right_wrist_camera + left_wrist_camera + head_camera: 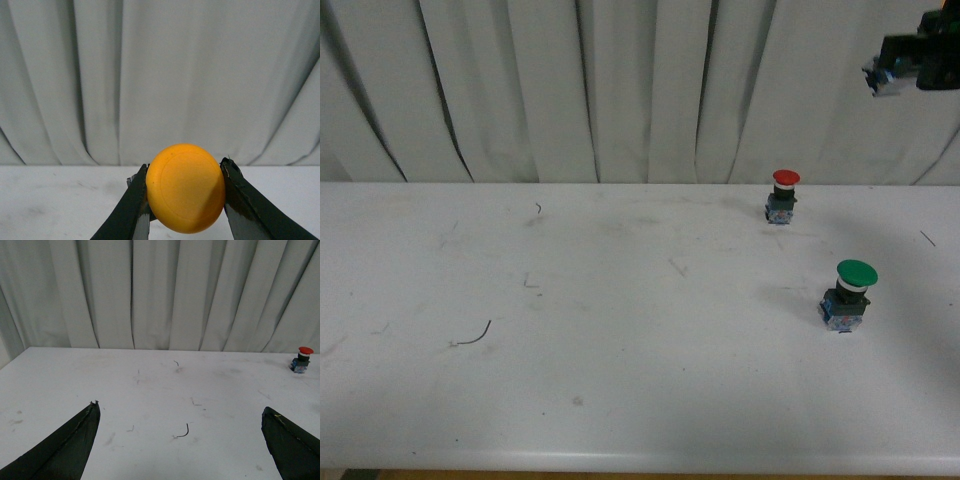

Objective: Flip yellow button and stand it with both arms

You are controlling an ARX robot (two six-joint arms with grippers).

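Note:
The yellow button is at the lower middle of the right wrist view, its round yellow-orange cap facing the camera. My right gripper is shut on it, one black finger on each side of the cap. In the front view the right gripper is high at the top right, well above the table, with the button's bluish base sticking out to the left; the cap is hidden there. My left gripper is open and empty, its two black fingers wide apart well above the table. The left arm is out of the front view.
A red-capped button stands at the back right of the white table and shows in the left wrist view. A larger green-capped button stands nearer, on the right. A small curved wire lies left. A grey curtain hangs behind.

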